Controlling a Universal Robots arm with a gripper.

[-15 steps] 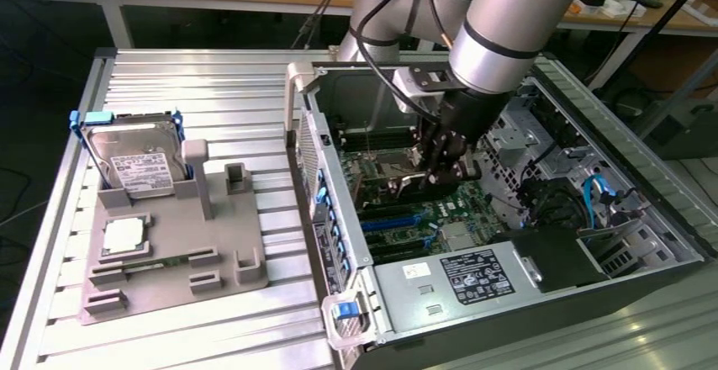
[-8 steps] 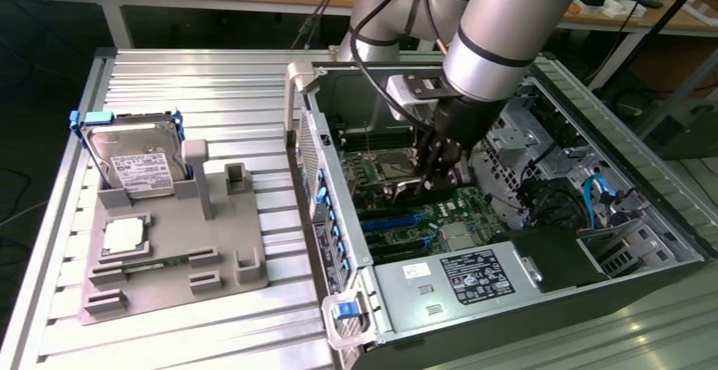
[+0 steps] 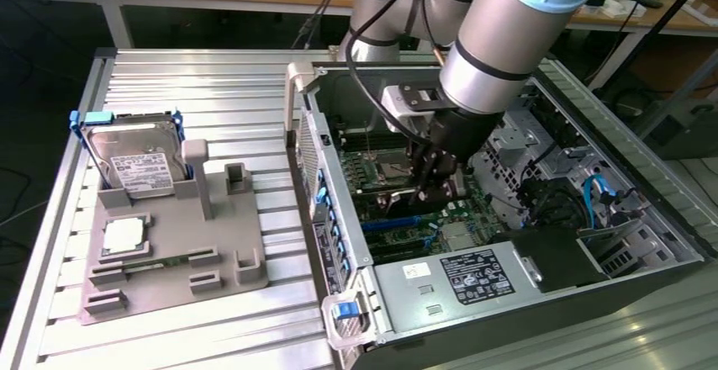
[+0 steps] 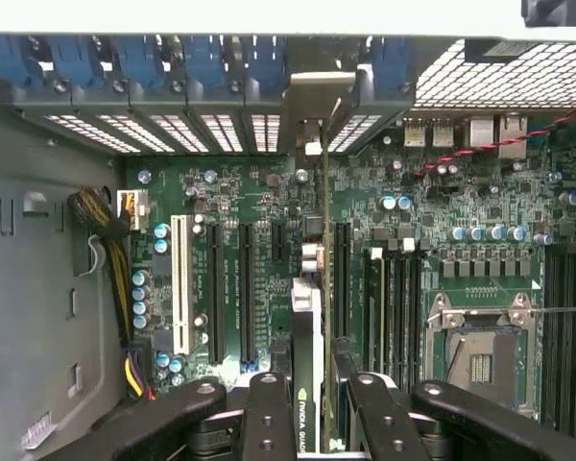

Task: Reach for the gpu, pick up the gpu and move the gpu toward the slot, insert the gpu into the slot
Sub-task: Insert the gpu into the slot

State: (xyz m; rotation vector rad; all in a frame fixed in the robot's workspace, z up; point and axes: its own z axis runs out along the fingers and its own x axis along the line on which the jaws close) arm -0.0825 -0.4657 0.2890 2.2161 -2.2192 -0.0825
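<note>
over the motherboard [image 4: 461, 206] | gripper [image 4: 313, 389] part-closed, clamped on the gpu [image 4: 307, 322] | gpu edge-on: thin dark card, white lettering, shiny metal bracket [image 4: 314, 106]

At the exterior view's left, a hard drive [image 3: 134, 164] stands in the holder's [image 3: 168, 256] upper end on the table [image 3: 202, 76]. At its right sits the case [image 3: 318, 147], with the gpu [image 4: 306, 327] inside above the motherboard [image 3: 365, 168].

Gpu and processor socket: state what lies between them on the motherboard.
In the wrist view, a long black card connector and black memory sockets lie between the gpu and the processor socket.
</note>
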